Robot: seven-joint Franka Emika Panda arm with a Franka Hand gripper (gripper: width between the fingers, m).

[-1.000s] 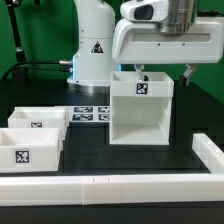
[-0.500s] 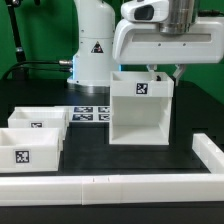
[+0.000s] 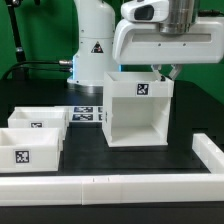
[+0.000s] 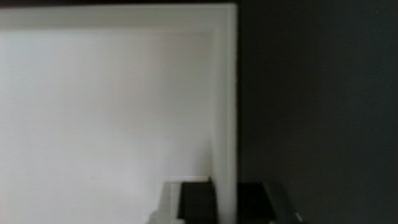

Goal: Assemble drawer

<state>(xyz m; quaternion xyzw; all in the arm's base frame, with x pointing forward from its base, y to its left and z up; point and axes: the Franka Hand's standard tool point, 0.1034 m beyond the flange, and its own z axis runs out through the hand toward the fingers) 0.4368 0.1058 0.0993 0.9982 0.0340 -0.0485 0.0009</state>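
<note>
The white drawer housing (image 3: 138,115), a tall open-fronted box with a tag on its top front, stands mid-table. My gripper (image 3: 165,72) is at the top of the housing's side wall on the exterior view's right. In the wrist view my gripper (image 4: 226,203) has its dark fingers (image 4: 196,205) on either side of the housing's thin wall (image 4: 226,120), closed on it. Two small white trays, each tagged, sit at the exterior view's left: one further back (image 3: 38,120), one nearer (image 3: 28,150).
The marker board (image 3: 86,115) lies flat between the trays and the housing. A low white border wall (image 3: 110,185) runs along the front and turns up the exterior view's right side (image 3: 208,150). The robot's base (image 3: 95,50) stands behind the housing.
My gripper has closed on the housing's side wall. The housing has shifted slightly to the left.
</note>
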